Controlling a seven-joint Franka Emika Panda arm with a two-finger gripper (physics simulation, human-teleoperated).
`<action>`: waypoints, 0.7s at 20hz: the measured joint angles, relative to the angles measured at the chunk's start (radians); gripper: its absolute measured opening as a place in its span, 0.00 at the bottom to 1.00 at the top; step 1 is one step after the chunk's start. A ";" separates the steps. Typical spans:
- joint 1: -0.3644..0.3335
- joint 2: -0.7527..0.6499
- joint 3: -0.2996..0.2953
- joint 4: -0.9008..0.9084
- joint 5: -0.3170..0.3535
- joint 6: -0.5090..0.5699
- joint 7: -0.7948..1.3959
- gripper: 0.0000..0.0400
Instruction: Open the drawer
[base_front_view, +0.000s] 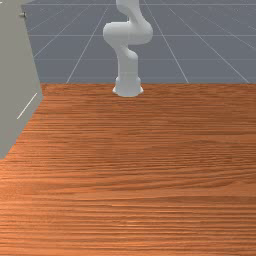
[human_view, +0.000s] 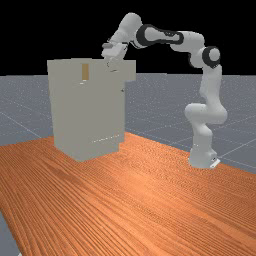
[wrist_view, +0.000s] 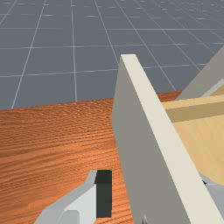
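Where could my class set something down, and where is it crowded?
Bare wood lies between the cabinet and the arm's base, and on to the front view's right edge. Crowded: the open drawer front, with the hand close by.

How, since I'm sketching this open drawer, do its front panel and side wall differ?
The front panel is grey with a paler top edge; the side wall is tan, like wood. The front panel stands across the front, while the side wall runs back from it. The front panel's end reaches out past the side wall. Both have straight edges.
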 joint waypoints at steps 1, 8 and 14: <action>0.000 -0.072 0.047 -0.105 -0.048 0.124 0.086 0.42; -0.549 -0.313 0.950 -0.465 -1.699 0.473 2.105 0.08; -0.431 0.300 1.347 -0.606 -1.785 -0.273 2.246 0.00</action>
